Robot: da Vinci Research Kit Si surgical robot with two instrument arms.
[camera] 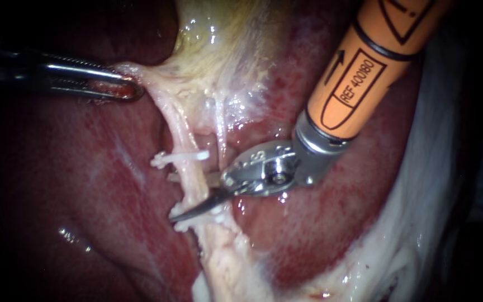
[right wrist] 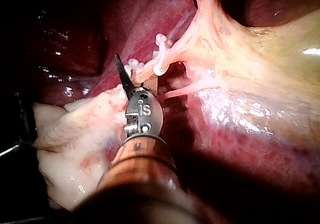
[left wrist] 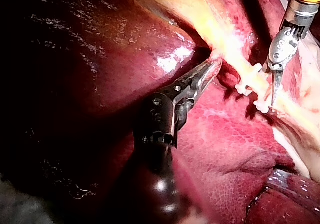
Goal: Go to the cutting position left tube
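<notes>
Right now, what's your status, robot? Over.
Left instrument shut on tissue. Right instrument blades open at left tube, between clips. Nothing in the way.

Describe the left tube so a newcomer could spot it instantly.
Start at the yellowish gallbladder over the red liver. Two pale tubes descend from it, and the left tube is the thicker one. It alone carries white clips; the thin right tube is bare.

Printed marks show only on the right instrument point(camera: 199, 202): orange sleeve point(camera: 359, 72) and metal wrist point(camera: 269, 166).
</notes>
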